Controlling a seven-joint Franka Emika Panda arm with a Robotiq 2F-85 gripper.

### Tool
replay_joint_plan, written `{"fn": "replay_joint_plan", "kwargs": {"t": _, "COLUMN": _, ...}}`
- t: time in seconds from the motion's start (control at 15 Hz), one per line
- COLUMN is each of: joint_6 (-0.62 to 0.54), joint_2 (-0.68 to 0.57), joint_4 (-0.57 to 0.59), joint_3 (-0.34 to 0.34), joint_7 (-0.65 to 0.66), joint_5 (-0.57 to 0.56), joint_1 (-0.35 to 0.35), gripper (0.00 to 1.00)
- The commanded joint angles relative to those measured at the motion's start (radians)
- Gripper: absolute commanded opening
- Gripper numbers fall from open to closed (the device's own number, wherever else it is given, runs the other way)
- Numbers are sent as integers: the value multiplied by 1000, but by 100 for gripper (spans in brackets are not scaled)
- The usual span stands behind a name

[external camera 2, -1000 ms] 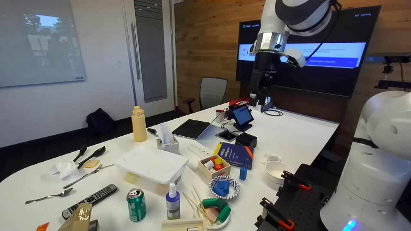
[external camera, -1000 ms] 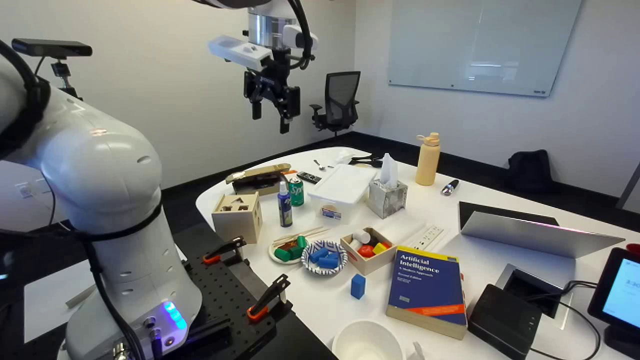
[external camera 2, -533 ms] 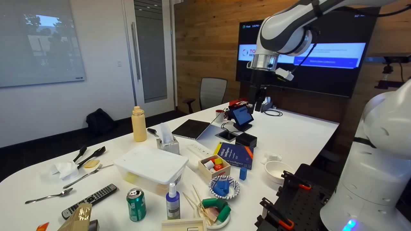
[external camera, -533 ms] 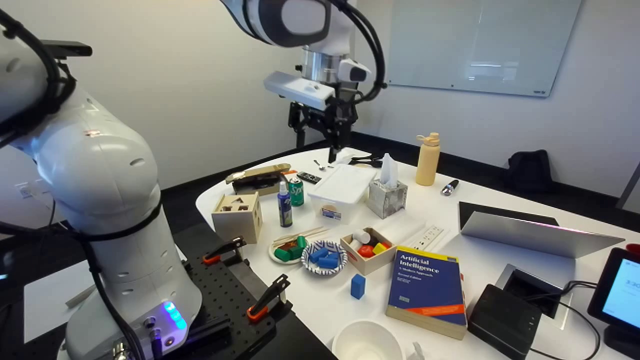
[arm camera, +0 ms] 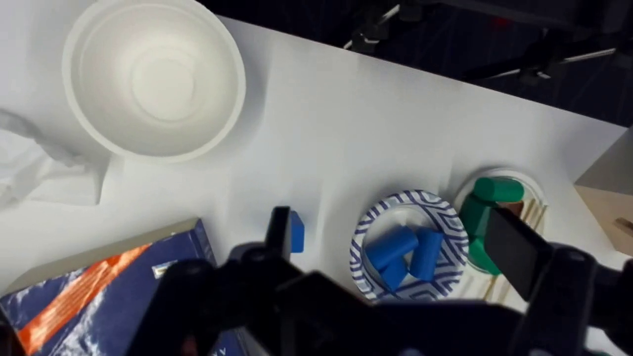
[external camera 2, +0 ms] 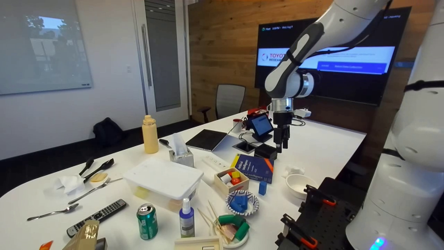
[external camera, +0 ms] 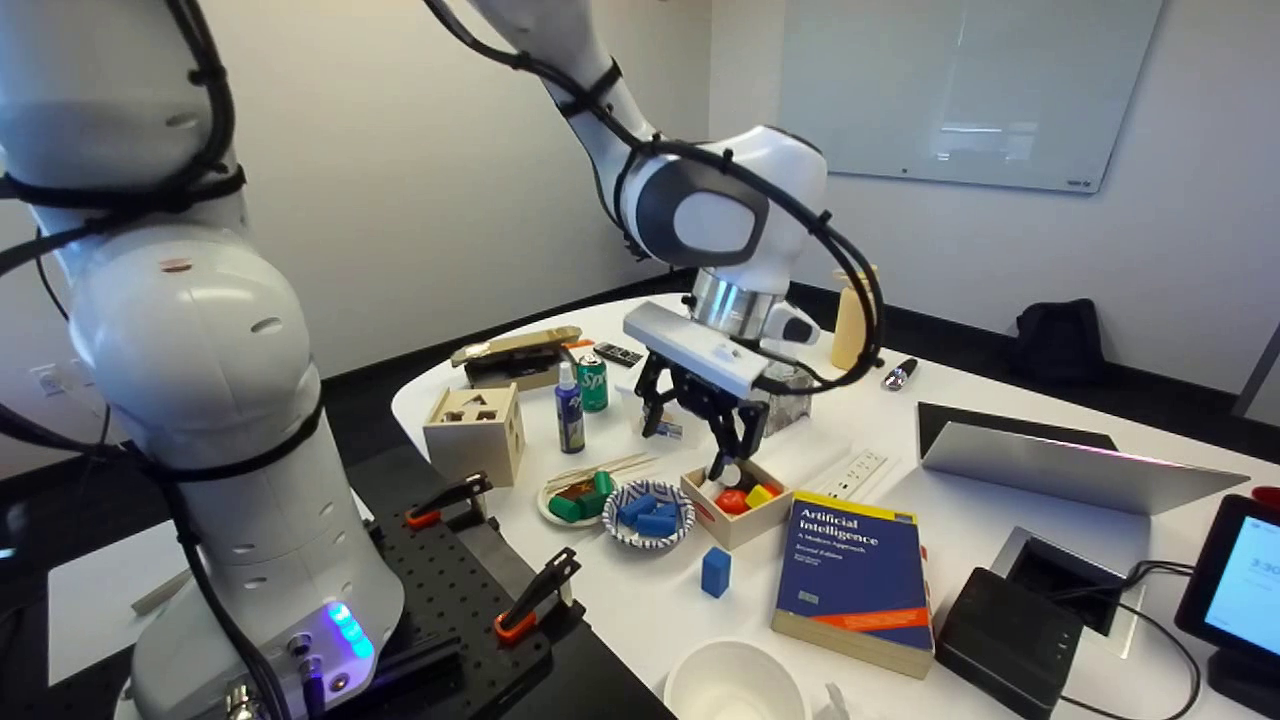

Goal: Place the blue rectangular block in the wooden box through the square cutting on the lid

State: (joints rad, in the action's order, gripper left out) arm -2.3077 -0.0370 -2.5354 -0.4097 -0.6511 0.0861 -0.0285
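Up close in an exterior view there's a white bowl [external camera: 735, 690], cut off by the bottom edge. Just past it the blue block [external camera: 716, 573] stands upright on the table [external camera: 650, 600], with a chunky book [external camera: 850, 570] on its right: "Artificial Intelligence, A Modern Approach, Second Edition". Both exterior views show that block fully, but in the wrist view a finger [arm camera: 278, 230] covers part of it. The gripper [external camera: 685, 451] hangs above the table, fingers spread wide apart. A patterned bowl [external camera: 648, 542] with blue pieces [external camera: 656, 524] sits farther back and left. Beyond that is the wooden box [external camera: 470, 455], dark cut-outs in its lid [external camera: 500, 396]; in an exterior view just a strip of that box [external camera 2: 194, 244] pokes in. Past it, to the right, a green can [external camera: 593, 385] says Sprite. Way back, visible only in an exterior view, the wall screen [external camera 2: 347, 59] reads "Wed, Aug 9" and "TOYO", the rest behind the arm [external camera 2: 281, 78].
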Motion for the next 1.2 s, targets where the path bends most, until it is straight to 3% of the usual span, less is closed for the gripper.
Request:
{"fn": "replay_joint_plan", "kwargs": {"t": 0.0, "joint_6": -110, "joint_2": -223, "joint_4": 91, "joint_3": 116, "joint_7": -31, "joint_5": 74, "joint_1": -102, "gripper": 100}}
{"fn": "replay_joint_plan", "kwargs": {"t": 0.33, "joint_6": -275, "joint_2": -407, "joint_4": 158, "joint_3": 259, "joint_7": 12, "joint_5": 77, "joint_1": -228, "gripper": 100}}
{"fn": "replay_joint_plan", "kwargs": {"t": 0.67, "joint_6": -351, "joint_2": -505, "joint_4": 207, "joint_3": 342, "joint_7": 34, "joint_5": 68, "joint_1": -308, "gripper": 100}}
{"fn": "replay_joint_plan", "kwargs": {"t": 1.13, "joint_6": -424, "joint_2": -597, "joint_4": 231, "joint_3": 384, "joint_7": 86, "joint_5": 35, "joint_1": -326, "gripper": 100}}
